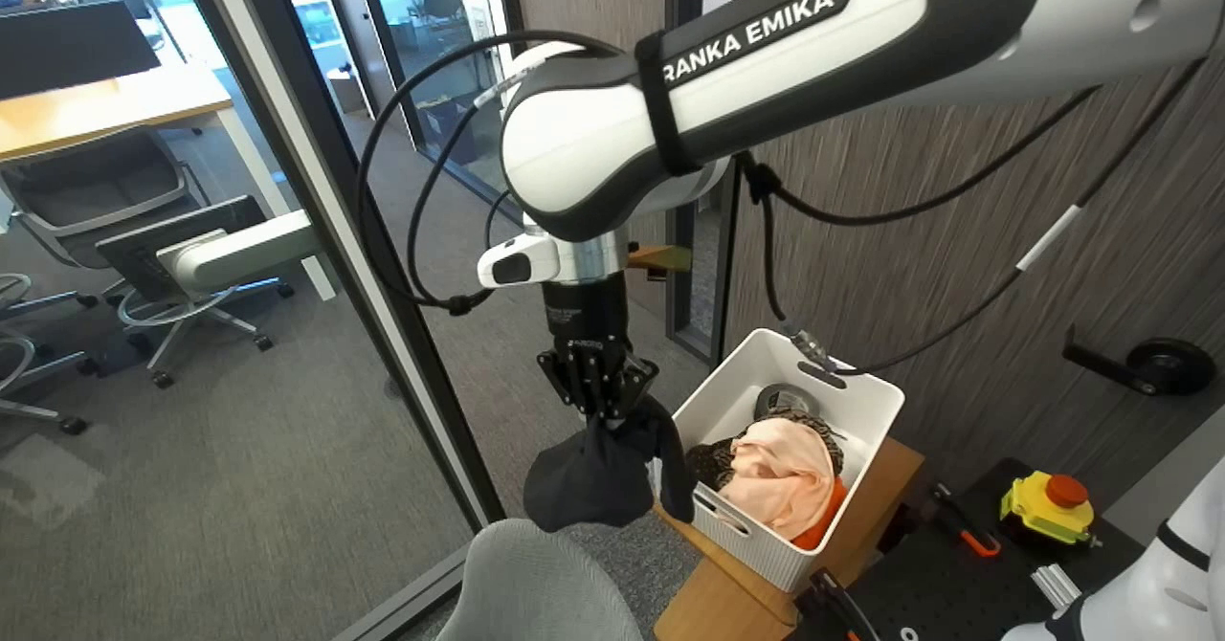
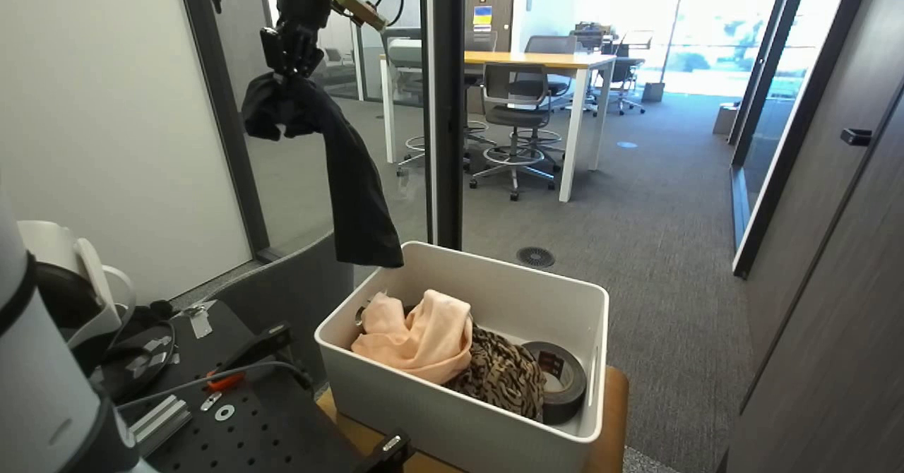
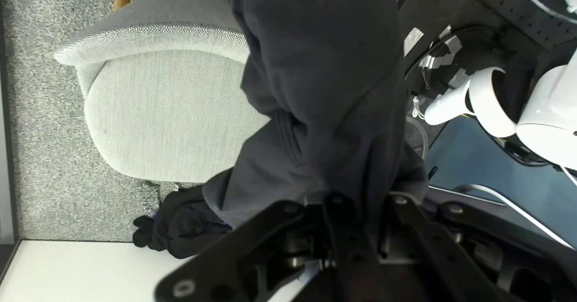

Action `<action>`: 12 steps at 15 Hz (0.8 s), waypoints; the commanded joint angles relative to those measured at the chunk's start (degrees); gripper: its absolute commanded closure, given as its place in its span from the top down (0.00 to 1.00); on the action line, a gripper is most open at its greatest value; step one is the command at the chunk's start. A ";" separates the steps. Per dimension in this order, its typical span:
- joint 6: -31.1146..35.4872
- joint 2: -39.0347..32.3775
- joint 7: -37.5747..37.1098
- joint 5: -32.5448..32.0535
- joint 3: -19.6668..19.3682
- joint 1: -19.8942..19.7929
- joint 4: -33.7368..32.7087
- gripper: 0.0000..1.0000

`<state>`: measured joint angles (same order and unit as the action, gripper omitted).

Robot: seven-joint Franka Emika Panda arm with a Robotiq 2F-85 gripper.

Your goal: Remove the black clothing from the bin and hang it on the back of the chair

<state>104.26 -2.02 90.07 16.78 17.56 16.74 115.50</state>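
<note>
My gripper point(image 1: 601, 416) is shut on the black clothing point(image 1: 595, 476) and holds it up in the air. The gripper point(image 2: 288, 70) and the clothing point(image 2: 359, 198) also show in an exterior view, where one long end hangs down by the bin's rim; I cannot tell if it touches. In the wrist view the clothing point(image 3: 324, 81) bunches between the fingers point(image 3: 360, 203) and hides much of the scene. The light grey chair point(image 1: 541, 584) stands below and beside the gripper; its seat point(image 3: 180, 117) shows in the wrist view. The white bin point(image 2: 438, 416) stands beside the chair.
The bin holds a peach cloth point(image 2: 424, 339), a patterned cloth point(image 2: 505, 370) and a tape roll point(image 2: 565, 385). A black tool board point(image 2: 233, 416) lies beside it. A glass partition point(image 1: 383, 287) stands behind the chair. A black crumpled item point(image 3: 185, 230) shows low in the wrist view.
</note>
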 commanded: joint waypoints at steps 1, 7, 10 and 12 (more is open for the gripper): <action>2.17 -5.37 -1.60 1.70 0.82 0.73 -2.55 0.09; 6.76 -14.75 -4.75 0.91 2.38 1.15 -5.36 0.09; 11.22 -18.28 -7.49 0.34 3.16 1.67 -6.18 0.09; 14.49 -20.13 -9.03 -0.10 3.62 1.96 -6.39 0.09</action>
<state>115.59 -19.18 84.34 17.11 20.33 18.03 111.69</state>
